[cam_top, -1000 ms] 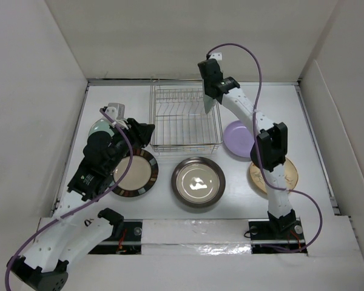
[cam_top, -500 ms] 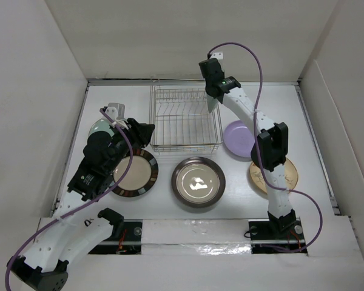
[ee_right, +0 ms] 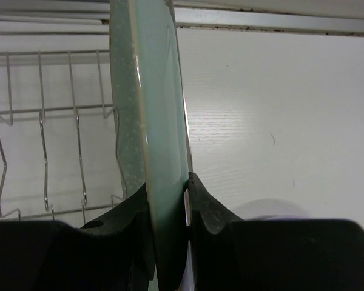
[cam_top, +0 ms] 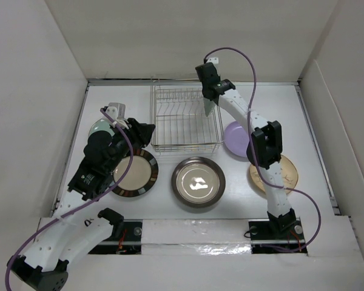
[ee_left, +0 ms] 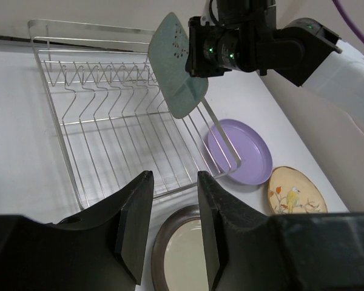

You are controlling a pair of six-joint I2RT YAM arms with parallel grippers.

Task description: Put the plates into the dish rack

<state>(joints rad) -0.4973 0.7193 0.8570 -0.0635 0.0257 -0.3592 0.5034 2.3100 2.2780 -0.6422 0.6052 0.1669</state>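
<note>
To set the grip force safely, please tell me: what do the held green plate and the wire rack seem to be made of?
The pale mint plate: probably glazed ceramic, possibly melamine; smooth, faintly speckled face with a soft sheen and a thick rounded edge. The dish rack: apparently chrome-plated steel wire; thin, silvery, shiny rods.

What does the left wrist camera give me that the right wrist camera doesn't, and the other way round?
Left wrist only: the broad speckled face of the pale mint rectangular plate, above the right side of the silver wire dish rack, plus the lavender round plate, the tan floral round plate and the open left hand. Right wrist only: that plate edge-on, pinched in the right hand. Both: the mint plate and the rack's upright tines.
</note>
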